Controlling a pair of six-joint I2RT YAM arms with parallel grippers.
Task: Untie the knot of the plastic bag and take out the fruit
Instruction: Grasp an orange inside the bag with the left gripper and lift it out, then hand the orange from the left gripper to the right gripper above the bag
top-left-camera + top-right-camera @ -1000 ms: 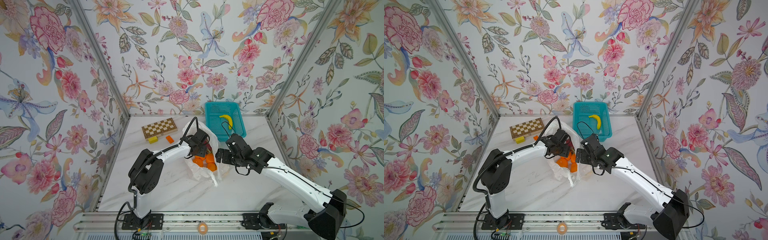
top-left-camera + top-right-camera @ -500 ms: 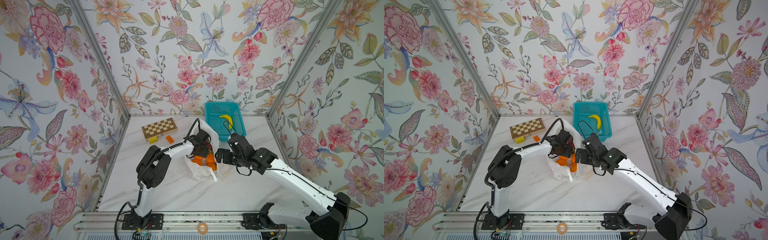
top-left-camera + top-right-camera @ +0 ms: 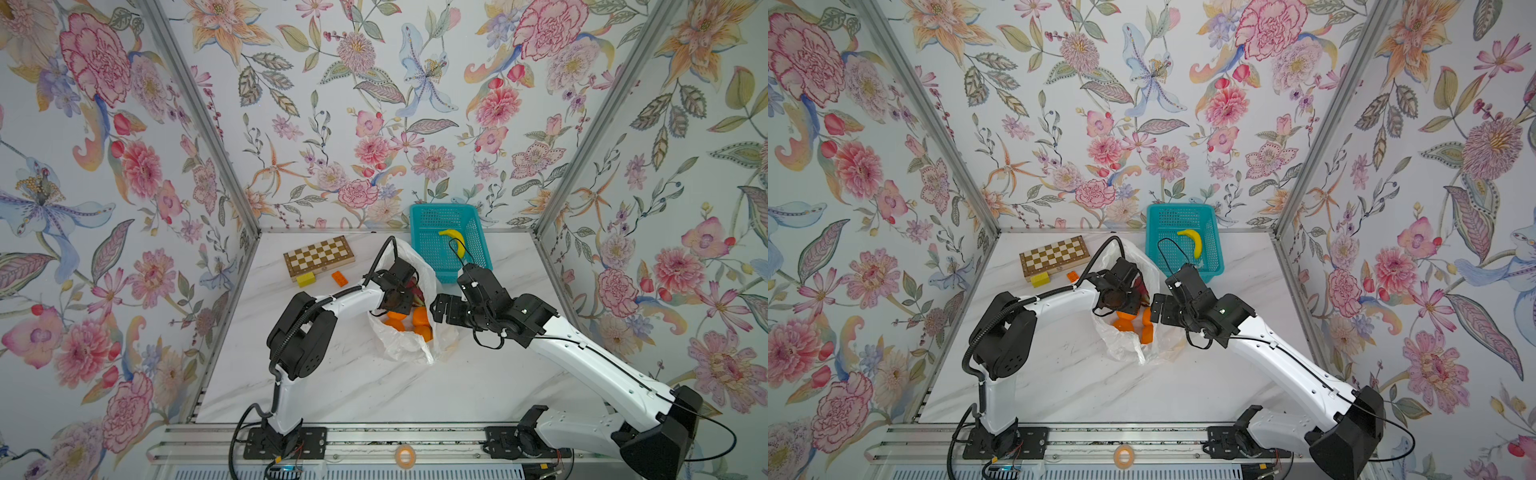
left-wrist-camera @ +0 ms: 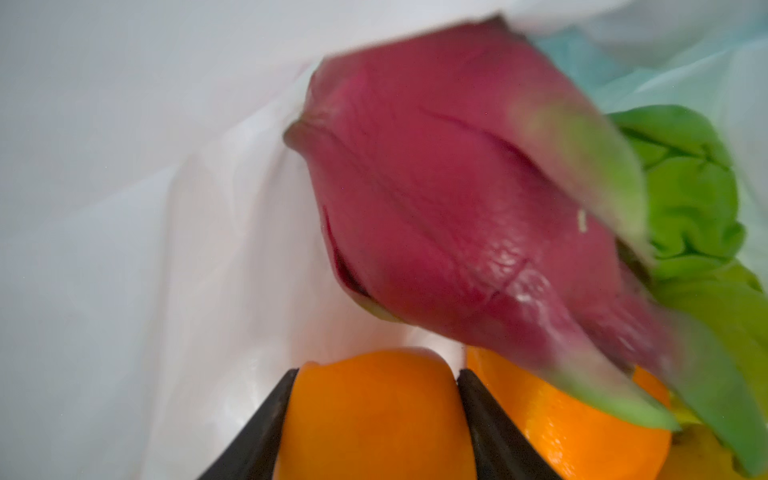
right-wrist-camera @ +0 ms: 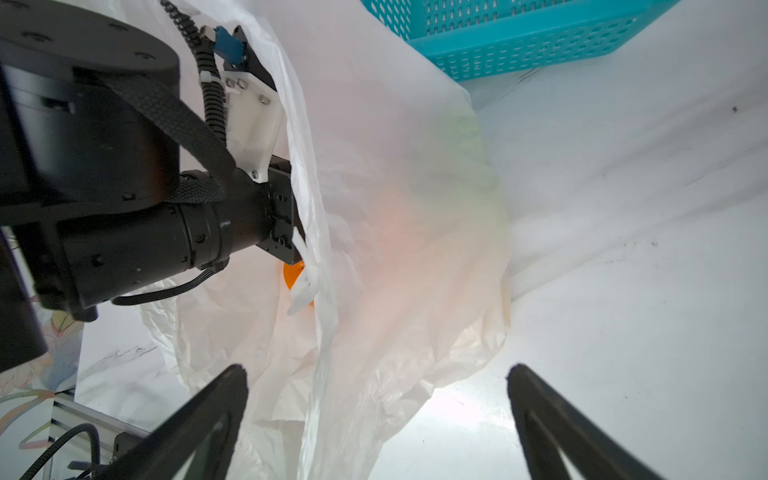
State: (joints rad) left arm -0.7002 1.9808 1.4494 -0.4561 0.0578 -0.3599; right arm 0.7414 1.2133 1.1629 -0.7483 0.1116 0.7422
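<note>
The plastic bag lies open-mouthed mid-table, and the knot is out of view. Fruit shows inside: oranges, a pink-red dragon fruit and a green fruit. My left gripper reaches into the bag's mouth, its two black fingers pressed on either side of an orange. My right gripper stands open just right of the bag, over the bag's crumpled edge and bare table, holding nothing.
A teal basket with a banana stands behind the bag at the back wall. A chessboard, a yellow block and an orange block lie at the back left.
My left arm has pushed its wrist further into the bag while its elbow swung inward. Its jaws have narrowed onto the orange. The right arm has hardly moved.
</note>
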